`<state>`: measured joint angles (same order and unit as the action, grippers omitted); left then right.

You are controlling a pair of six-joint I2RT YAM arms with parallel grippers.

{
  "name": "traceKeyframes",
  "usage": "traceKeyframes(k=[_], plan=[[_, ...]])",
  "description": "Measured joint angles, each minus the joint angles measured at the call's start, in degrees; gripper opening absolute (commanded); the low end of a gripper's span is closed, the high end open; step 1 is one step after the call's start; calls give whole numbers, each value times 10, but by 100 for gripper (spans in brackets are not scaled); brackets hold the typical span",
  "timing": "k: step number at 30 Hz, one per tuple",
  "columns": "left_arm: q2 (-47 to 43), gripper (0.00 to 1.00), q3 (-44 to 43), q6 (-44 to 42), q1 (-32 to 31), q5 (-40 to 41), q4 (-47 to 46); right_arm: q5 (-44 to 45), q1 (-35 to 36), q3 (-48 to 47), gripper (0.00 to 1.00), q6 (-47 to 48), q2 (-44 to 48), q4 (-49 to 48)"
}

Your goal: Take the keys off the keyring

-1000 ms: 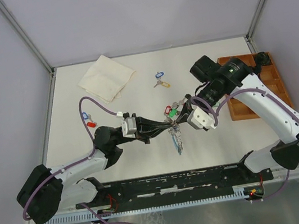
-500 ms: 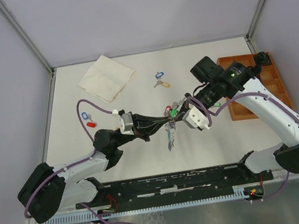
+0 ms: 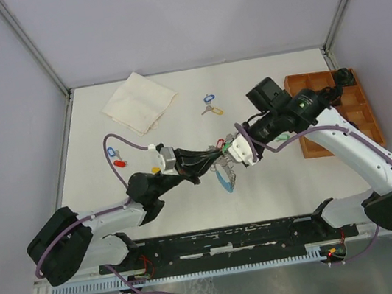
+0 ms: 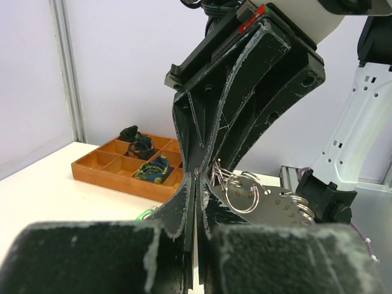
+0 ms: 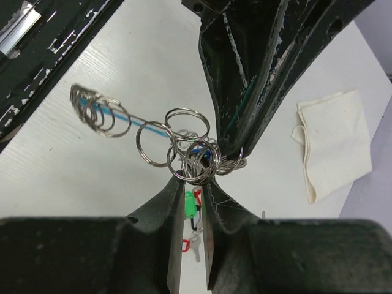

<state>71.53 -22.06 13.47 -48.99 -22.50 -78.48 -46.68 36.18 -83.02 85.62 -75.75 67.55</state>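
Hung above the white table [image 3: 283,178]: keyring [image 3: 225,177], a thin light-blue band strung with round steel split rings [image 5: 184,147] and silver keys [image 4: 282,211]. Clamped at its bunched top in scuffed black left gripper [image 3: 216,160], jaws pressed together; straddled by right gripper [image 5: 190,184], jaws narrowly apart.

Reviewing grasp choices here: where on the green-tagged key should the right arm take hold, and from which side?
Probably the green tag: it hangs clear beneath the tangled split rings, where metal parts overlap. Approach from the side opposite the left arm, whose jaws are shut on the keyring, with jaws across the tag's narrow width.
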Motion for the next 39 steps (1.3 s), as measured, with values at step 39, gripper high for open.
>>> traceKeyframes(k=[39], plan=[[-16,3,4,-1,0,-24,-27,-99,-52,2,38,-472,10,-139]])
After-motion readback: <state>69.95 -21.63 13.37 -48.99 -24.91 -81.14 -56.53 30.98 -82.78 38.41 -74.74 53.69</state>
